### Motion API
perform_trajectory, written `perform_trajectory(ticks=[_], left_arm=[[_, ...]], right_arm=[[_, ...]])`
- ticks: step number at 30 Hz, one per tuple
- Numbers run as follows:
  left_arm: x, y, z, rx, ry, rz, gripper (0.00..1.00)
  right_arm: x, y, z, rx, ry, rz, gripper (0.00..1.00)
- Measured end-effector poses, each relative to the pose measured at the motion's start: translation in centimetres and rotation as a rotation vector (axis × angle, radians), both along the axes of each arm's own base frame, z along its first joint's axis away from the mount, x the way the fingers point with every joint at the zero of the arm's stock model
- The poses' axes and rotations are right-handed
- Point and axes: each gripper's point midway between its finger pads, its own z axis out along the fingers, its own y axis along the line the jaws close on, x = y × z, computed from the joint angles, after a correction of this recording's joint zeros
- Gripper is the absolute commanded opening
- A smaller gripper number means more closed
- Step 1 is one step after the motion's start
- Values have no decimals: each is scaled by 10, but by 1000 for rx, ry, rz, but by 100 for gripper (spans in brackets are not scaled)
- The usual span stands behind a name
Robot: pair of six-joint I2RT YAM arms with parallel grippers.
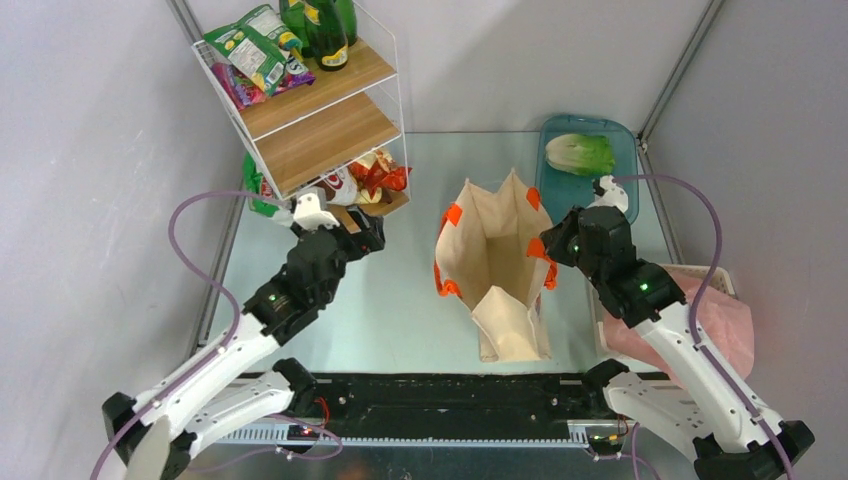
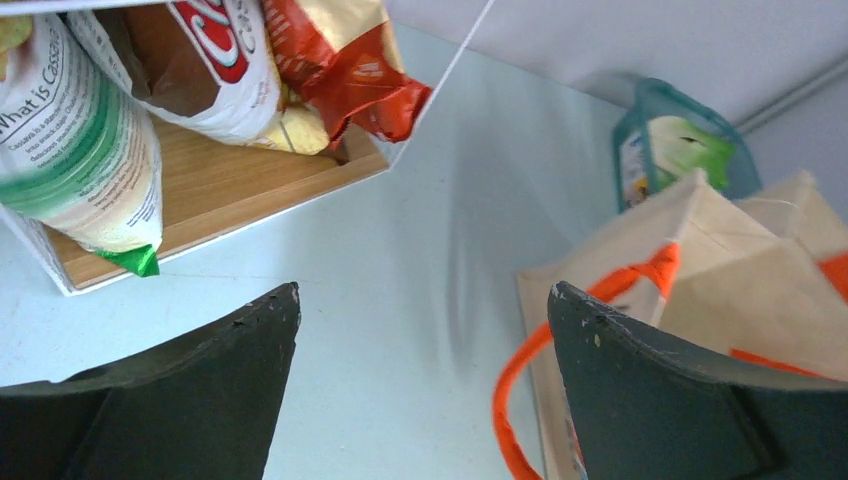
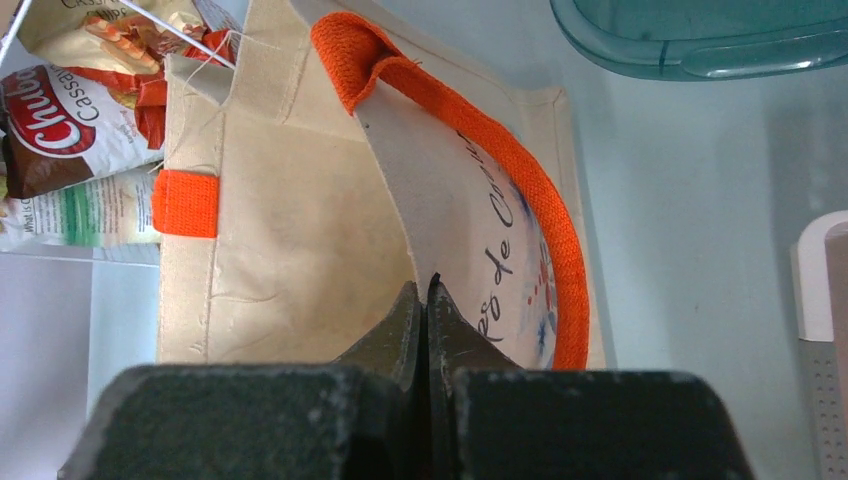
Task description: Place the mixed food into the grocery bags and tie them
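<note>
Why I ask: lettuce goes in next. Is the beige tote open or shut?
Open. From above the tote stands upright, its mouth spread wide and the inside showing; the right end effector pinches its rim.

Grey walls (image 1: 100, 120) — pale-green table (image 1: 400, 300)

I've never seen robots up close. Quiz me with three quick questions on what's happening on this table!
1. True or false: the lettuce is inside the tote.
2. What do the right fingers pinch? A the tote's rim; B the lettuce; C nothing.
3. Fill in: the left fingers stand ___ and hold nothing.
Key: 1 false, it lies on the tray; 2 A; 3 open.
</note>
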Motion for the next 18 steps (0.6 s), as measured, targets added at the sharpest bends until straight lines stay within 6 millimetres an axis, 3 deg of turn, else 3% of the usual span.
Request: perform_trajectory(ticks=[10,18], left_arm=[[69,15,-65,83,119,108,99],[114,-2,-85,130,147,106,94]], right_arm=[[0,3,4,25,-30,17,0],[-9,2,14,71,-70,44,0]])
